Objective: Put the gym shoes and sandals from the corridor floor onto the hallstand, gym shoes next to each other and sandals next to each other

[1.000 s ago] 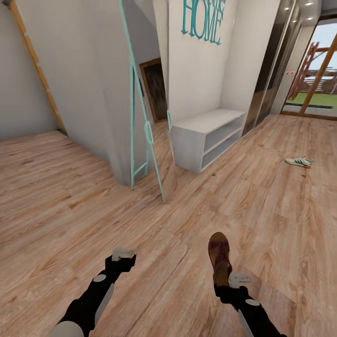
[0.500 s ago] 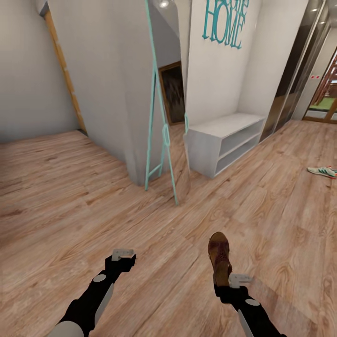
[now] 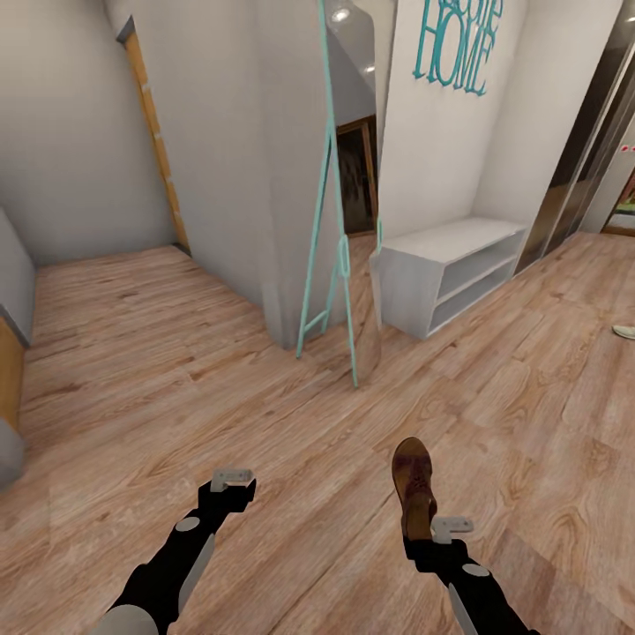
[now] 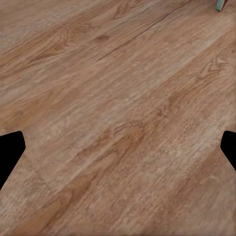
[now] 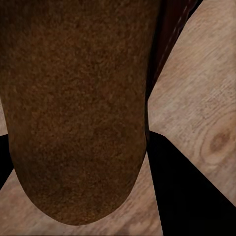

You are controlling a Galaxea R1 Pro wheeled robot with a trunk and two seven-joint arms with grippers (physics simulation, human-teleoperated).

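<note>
Step in hand: we are carrying one sandal (image 3: 413,483) in our right gripper (image 3: 422,527), so we think this is the carry part of the job.
Right gripper: it is clenched on the sandal's heel end, with the toe pointing away from us, toward the low grey bench (image 3: 448,272).
Left gripper (image 3: 233,481): it is hanging over the corridor floor (image 3: 176,370) with nothing in it, fingers (image 4: 11,150) spread apart.
Gym shoe (image 3: 624,332): a bit of it is lying on the floor, out past the bench's open side.
Next move: we are guessing we need to find the hallstand; the bench has no upper shelves.
</note>
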